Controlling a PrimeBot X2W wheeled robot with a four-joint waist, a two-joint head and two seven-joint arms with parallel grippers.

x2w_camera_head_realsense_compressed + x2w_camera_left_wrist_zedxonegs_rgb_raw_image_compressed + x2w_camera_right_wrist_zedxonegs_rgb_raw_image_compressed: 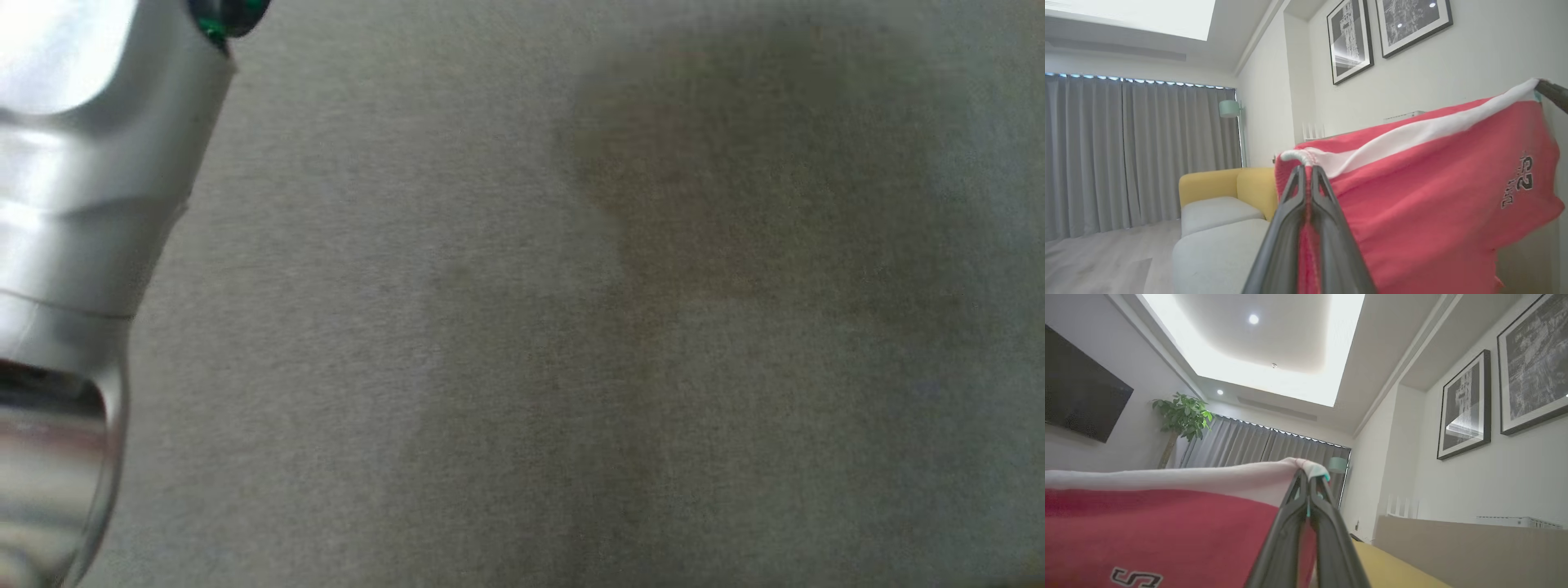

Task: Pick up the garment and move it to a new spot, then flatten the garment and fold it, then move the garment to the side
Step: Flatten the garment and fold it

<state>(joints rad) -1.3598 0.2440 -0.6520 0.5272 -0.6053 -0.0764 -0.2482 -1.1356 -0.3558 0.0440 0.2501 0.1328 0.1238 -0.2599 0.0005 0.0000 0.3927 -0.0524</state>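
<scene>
The garment (1433,196) is red with a white band along its top edge and a dark "25" print near one side. It hangs stretched in the air between both grippers. My left gripper (1306,168) is shut on one top corner of it. My right gripper (1307,473) is shut on the other white-banded corner, and the garment (1155,526) spreads to the left of its fingers. The right gripper's dark tip (1551,90) shows at the far right of the left wrist view. A pale forearm (82,245) stands at the left of the head view.
Grey fabric surface (571,367) lies below the head camera with a soft shadow on it. A yellow and grey sofa (1220,212) stands beyond the garment. Grey curtains (1139,155), framed pictures (1351,38), a potted plant (1182,416) and a wall screen (1081,400) surround the room.
</scene>
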